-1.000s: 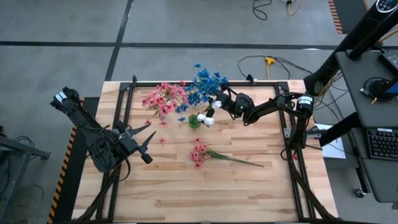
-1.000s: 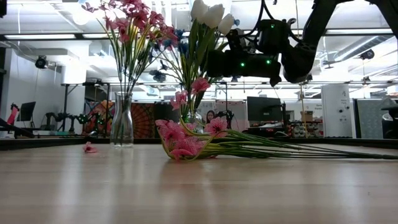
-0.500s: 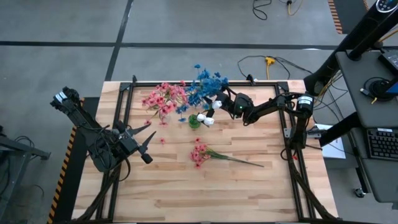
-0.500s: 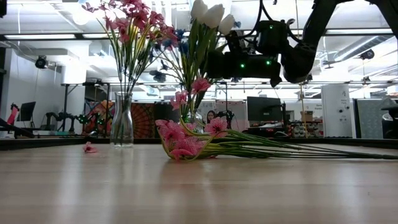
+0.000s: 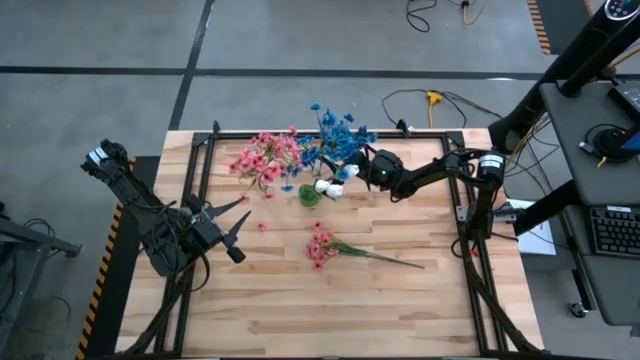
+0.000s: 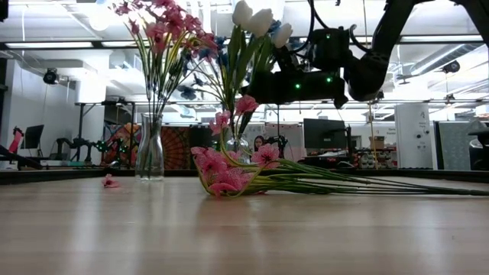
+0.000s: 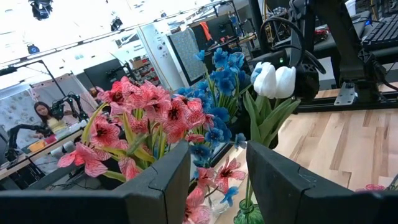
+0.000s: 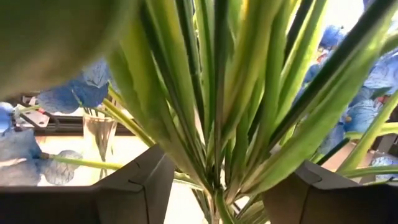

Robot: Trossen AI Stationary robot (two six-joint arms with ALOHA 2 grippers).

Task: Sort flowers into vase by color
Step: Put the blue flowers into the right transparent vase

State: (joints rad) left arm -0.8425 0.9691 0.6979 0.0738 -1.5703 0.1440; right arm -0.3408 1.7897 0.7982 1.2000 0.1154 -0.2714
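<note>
White tulips (image 5: 328,186) are seen standing in a green vase (image 5: 310,195) near the table's (image 5: 300,310) far edge, with their green leaves and stems lying between the parted fingers of the right gripper (image 5: 352,170), which are spread around the bunch without visibly pressing it. Blue flowers (image 5: 335,135) stand just behind the tulips, and pink flowers (image 5: 262,158) are held in a clear vase (image 6: 150,147) to their left. One pink sprig (image 5: 335,247) is left lying flat mid-table, and a loose pink blossom (image 5: 261,226) lies apart. The left gripper (image 5: 236,222) is held raised at the left side, fingers partly apart, empty.
</note>
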